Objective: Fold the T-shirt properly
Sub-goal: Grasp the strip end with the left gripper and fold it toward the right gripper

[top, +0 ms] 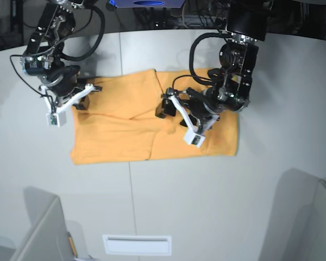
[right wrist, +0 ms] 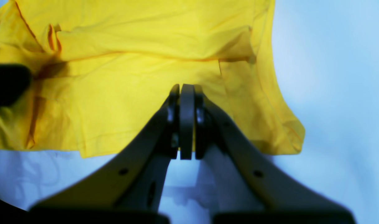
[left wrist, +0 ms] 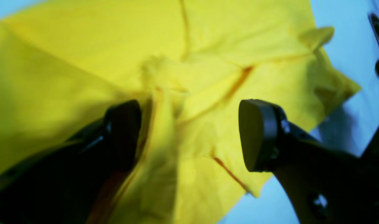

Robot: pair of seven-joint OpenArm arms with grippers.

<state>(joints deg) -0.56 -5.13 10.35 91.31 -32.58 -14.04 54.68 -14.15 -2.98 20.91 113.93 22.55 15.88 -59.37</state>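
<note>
A pale table fills the base view, a thin seam running across it from near to far; the left gripper's jaws stand wide apart, with a raised ridge of yellow-orange cloth between them; whether the ridge touches either side I cannot tell. The right gripper's jaws are together, over the other part of the cloth; whether they touch it I cannot tell.

The T-shirt lies plain side up below both grippers, spread from left to right across the seam; its layers overlap, with creases and a bunched patch by the left gripper; a long fold edge runs along its left part. Black cables loop around the arms; at the near edge sits a white panel, with a thin orange stick to its left.
</note>
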